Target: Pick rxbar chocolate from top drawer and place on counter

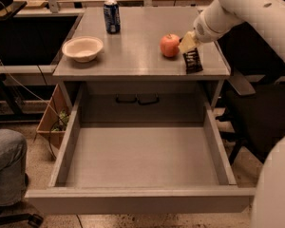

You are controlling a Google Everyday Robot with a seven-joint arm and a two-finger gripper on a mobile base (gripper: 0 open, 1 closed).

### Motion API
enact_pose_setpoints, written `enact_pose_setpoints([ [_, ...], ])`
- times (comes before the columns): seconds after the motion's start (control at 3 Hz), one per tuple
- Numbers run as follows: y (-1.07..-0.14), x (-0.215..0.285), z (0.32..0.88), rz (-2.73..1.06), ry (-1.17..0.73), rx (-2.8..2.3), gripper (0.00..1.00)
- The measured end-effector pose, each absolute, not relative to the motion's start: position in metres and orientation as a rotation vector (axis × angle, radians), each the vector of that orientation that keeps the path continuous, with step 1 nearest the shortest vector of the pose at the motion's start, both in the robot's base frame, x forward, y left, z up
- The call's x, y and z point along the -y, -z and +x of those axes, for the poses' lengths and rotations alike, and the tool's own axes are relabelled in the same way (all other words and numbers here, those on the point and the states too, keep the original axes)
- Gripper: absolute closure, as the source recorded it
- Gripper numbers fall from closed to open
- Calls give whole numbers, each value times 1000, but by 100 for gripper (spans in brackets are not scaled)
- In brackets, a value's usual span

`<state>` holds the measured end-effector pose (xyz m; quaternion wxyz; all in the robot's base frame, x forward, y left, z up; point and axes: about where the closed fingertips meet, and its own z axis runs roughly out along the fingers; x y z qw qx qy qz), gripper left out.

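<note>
So here's where we're at: the gripper [189,46] is over the front right corner of the counter [133,56], and the bar [194,61] hangs from it on end, a bit tilted. The fingers look clamped together on the bar's top end, with the rest of the wrapper sticking down below them. The bottom end is right at the counter surface near the front edge. We can't tell whether it's touching or just above. The apple [169,45] sits just left of the gripper, close to the bar but apart from it.

The drawer [69,141] is open under the front edge with nothing in it, so by our read the pick is done and we're in the placing step.

How it'll handle, as we see it: a light, flat, thin thing in a slick wrapper, a bit bendy and not fragile. Pinching it across the flat faces at one end, as now, seems the sensible hold, though the wrapper could slide in the pads if the squeeze is weak. Since it's narrow and on end, we'd expect it to tip over flat once let go. This near the corner, it might flop over the edge into the drawer. Nudging the apple is the other thing to watch.

Also up there: a can [112,16] near the back edge and a bowl [82,48] at the left edge, both well apart from all this.
</note>
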<state>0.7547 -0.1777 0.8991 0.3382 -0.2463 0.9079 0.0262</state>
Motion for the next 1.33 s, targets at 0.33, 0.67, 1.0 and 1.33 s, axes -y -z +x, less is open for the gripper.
enact_pose_setpoints([
  [0.33,-892,197,774,-629,-37,-2365,100],
  [0.67,-871,221,784,-611,-21,-2380,81],
  [1.0,-862,233,790,-604,-10,-2385,58],
  [1.33,-861,236,792,-613,-13,-2380,35],
])
